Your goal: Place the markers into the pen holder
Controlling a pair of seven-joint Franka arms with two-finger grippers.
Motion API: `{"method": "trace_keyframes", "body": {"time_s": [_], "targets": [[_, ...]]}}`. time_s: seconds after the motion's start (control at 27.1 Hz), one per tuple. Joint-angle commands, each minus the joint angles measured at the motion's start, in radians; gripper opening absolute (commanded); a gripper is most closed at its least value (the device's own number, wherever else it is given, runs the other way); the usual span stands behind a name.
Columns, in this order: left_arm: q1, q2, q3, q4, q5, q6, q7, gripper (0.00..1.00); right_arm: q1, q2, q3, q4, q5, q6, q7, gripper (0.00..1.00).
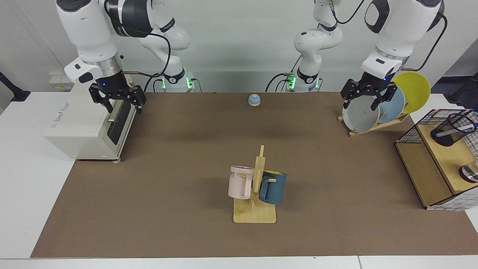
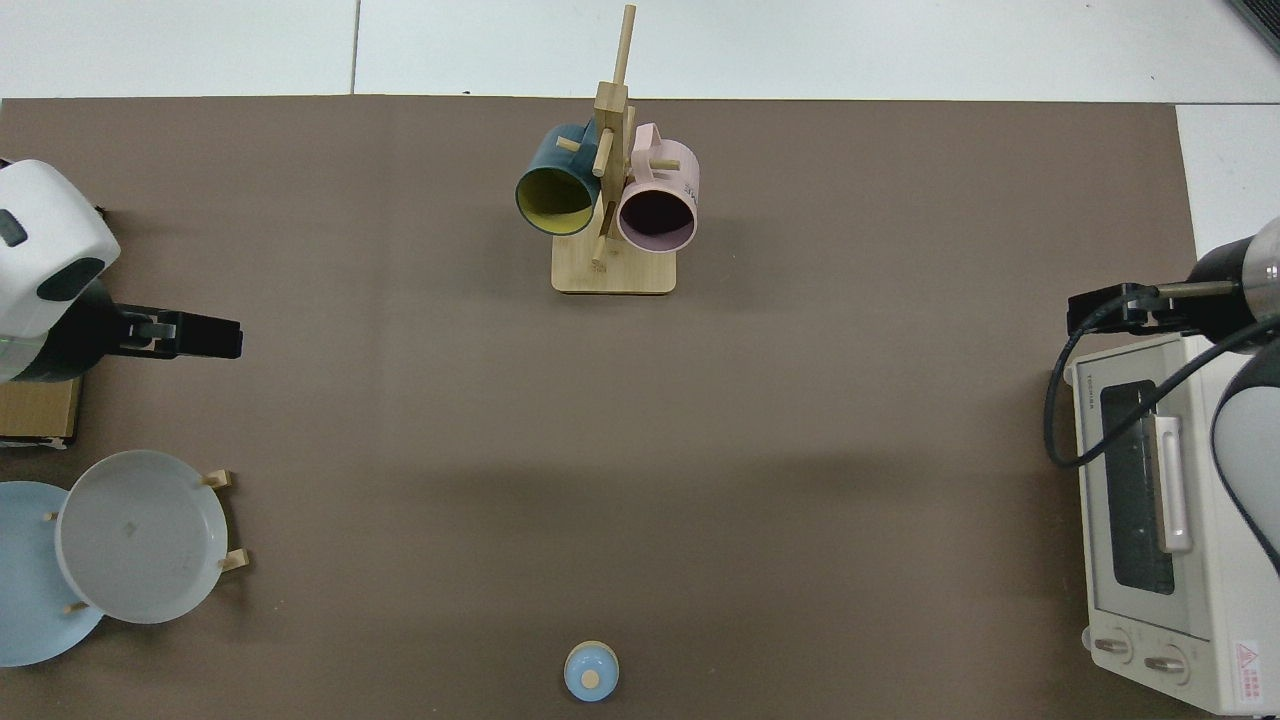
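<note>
Only facing view — pen holder (image 1: 450,133) on shelf — top view without.

A white toaster oven (image 1: 87,125) sits directly below the right gripper (image 1: 118,101). A plate rack (image 1: 377,125) holding grey, blue and yellow plates stands just behind the left gripper (image 1: 366,99). A wooden mug tree (image 1: 255,194) carries a pink mug (image 1: 241,182) and a blue mug (image 1: 273,186), roughly midway between both grippers, nearer the camera. A small blue knob (image 1: 254,99) rests on the worktop (image 1: 168,186) between the grippers.
</note>
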Motion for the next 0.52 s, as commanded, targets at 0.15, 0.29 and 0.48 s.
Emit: {"method": "trace_keyframes", "body": {"time_s": [0.15,0.29,0.48], "targets": [[-0.192,0.023,0.162,0.041,-0.002,-0.025,-0.008,1.00,-0.008,-0.004,0.003,0.000,0.007,-0.018,-0.025,1.00],[-0.207,0.026,0.168,0.041,0.001,-0.038,-0.008,1.00,-0.008,-0.004,0.003,0.000,0.007,-0.018,-0.025,1.00],[-0.233,0.080,0.171,0.102,0.001,-0.101,-0.006,1.00,-0.008,-0.004,0.003,0.000,0.007,-0.018,-0.025,1.00]]}}
